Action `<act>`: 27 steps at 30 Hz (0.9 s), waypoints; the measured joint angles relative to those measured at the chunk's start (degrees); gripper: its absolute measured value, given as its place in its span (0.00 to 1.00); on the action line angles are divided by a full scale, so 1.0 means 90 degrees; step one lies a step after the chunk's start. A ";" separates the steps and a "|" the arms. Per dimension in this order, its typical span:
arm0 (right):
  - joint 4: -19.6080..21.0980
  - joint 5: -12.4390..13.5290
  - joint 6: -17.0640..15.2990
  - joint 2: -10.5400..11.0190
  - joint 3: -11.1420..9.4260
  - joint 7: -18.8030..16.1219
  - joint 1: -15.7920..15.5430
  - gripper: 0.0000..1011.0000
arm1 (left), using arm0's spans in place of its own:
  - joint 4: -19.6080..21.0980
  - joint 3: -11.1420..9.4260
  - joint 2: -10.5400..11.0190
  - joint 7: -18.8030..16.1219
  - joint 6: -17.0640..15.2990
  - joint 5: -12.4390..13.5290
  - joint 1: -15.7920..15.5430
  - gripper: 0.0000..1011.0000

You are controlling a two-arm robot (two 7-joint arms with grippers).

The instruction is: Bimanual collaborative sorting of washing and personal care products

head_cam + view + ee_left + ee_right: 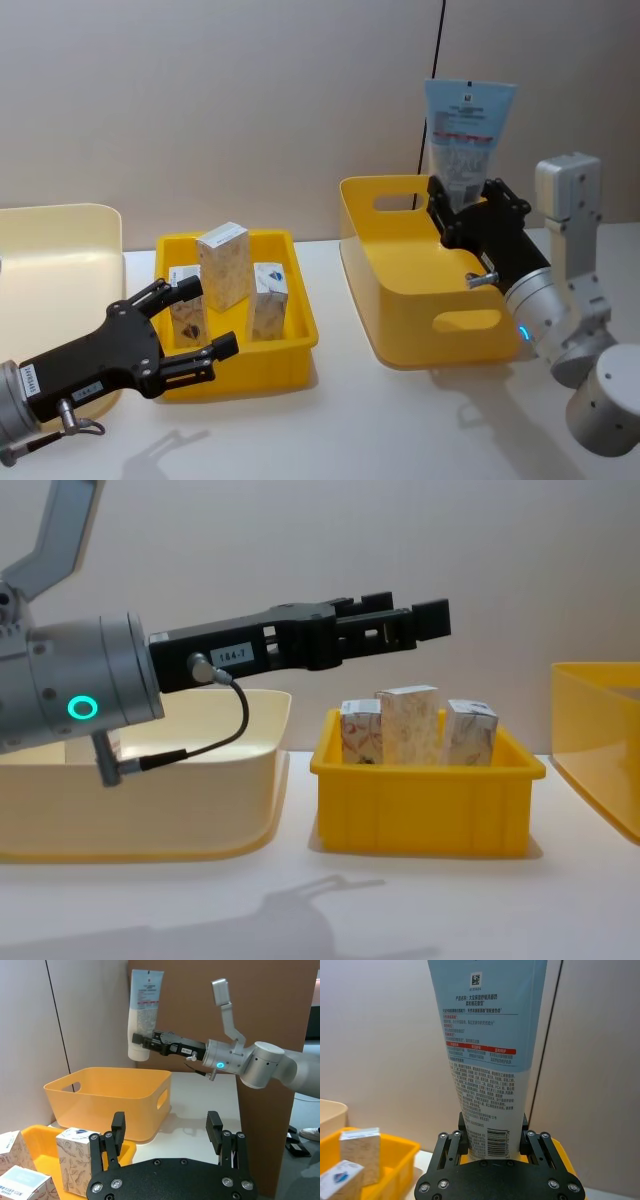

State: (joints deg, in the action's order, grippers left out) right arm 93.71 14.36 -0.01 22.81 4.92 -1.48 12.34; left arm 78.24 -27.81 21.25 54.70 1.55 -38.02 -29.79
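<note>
Your right gripper [465, 208] is clamped on the light-blue and white squeeze tube [467, 125], low down near its cap end; it holds the tube upright, crimped end up, above the big yellow handled bin [400, 325] and clear of it. That looks like the best hold, since the part by the cap should be stiffer; the upper body is likely soft and glossy, apt to buckle or slide under a hard squeeze; treat it as light but top-heavy. Your left gripper [205, 318] hovers empty with jaws spread at the near-left corner of the small yellow tray [250, 378], where three patterned cartons [222, 265] stand; these look light and crushable, so take one gently across its flat faces at mid-height.
</note>
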 joint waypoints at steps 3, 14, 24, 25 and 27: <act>-0.0090 -0.0082 -0.0212 -0.0053 -0.0011 0.0133 0.0071 0.52 | 0.0000 0.0000 0.0000 0.0000 0.0000 0.0000 0.0000 0.99; -0.0359 -0.0265 -0.0977 -0.0254 0.0013 0.0465 0.0239 0.52 | 0.0000 0.0000 0.0000 0.0000 0.0000 0.0000 0.0000 0.99; -0.0614 -0.0392 -0.1315 -0.0450 0.0082 0.0645 0.0364 0.52 | 0.0000 0.0000 0.0000 0.0000 0.0000 0.0000 0.0000 0.99; -0.0643 -0.0405 -0.1341 -0.0471 0.0089 0.0663 0.0378 0.52 | 0.0000 0.0000 0.0000 0.0000 0.0000 0.0000 0.0000 0.99; -0.0667 -0.0419 -0.1372 -0.0489 0.0096 0.0683 0.0389 0.54 | 0.0000 0.0000 0.0000 0.0000 0.0000 0.0000 0.0000 0.99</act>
State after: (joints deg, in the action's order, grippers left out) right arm 87.70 10.59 -12.36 18.41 5.78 4.67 15.84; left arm 78.24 -27.81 21.25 54.70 1.55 -38.02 -29.79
